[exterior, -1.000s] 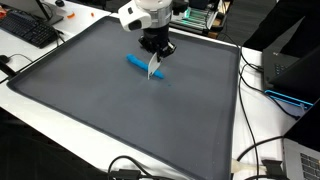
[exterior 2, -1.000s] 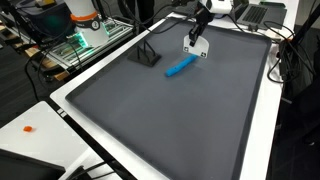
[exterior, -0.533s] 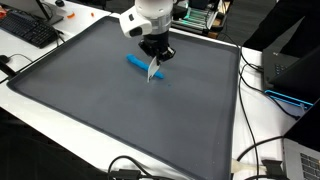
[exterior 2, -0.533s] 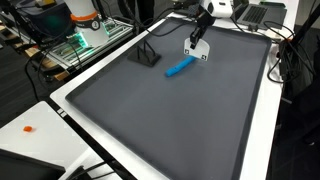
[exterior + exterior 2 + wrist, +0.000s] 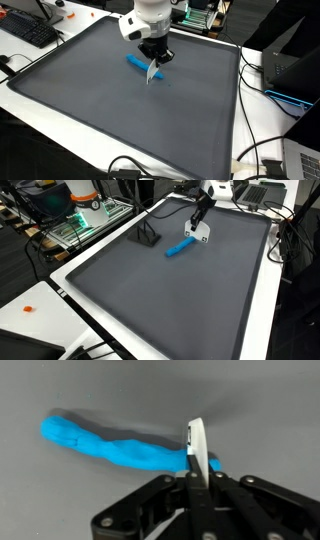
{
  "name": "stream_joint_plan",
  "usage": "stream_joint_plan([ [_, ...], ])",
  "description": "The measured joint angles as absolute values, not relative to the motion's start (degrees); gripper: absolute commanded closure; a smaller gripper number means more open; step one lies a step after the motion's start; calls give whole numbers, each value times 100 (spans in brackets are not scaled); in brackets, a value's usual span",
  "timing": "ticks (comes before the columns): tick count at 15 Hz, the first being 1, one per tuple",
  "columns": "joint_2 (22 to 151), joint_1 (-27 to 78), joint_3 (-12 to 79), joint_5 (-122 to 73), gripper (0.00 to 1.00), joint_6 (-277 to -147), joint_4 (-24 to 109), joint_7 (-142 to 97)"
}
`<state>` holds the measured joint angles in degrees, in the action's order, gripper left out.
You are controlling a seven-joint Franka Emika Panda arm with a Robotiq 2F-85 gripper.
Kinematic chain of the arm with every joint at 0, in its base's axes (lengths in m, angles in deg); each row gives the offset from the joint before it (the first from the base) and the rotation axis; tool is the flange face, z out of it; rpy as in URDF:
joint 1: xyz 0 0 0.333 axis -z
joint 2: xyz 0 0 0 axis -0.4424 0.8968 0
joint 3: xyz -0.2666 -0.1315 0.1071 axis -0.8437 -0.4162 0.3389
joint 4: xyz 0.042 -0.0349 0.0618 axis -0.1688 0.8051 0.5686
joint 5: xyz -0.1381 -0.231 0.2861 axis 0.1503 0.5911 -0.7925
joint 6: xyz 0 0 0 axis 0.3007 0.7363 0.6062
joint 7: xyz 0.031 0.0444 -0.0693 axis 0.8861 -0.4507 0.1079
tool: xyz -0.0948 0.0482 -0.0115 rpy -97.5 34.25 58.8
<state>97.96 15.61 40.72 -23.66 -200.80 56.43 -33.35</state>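
White blade (image 5: 197,442) points down from clamped gripper (image 5: 193,480).

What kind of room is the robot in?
Probably a lab or office workshop: a keyboard, loose cables and green electronics surround the big grey mat on the white table.

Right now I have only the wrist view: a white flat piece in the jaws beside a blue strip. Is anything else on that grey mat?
Observer: Yes, in an exterior view a black stand sits on the grey mat, apart from the blue strip.
Operator: How does the white piece hang?
Observer: From the gripper it points down, slightly tilted, its lower tip by the strip's end; contact I cannot tell.
Operator: And beyond the mat?
Observer: A keyboard lies past one corner.
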Motion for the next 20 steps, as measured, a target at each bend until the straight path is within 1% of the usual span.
stream_joint_plan([
  [14, 9969, 1571, 4064, -2447, 99, -19754, 5452, -3233],
  [20, 9957, 1663, 4123, -2857, 99, -19756, 5477, -2988],
])
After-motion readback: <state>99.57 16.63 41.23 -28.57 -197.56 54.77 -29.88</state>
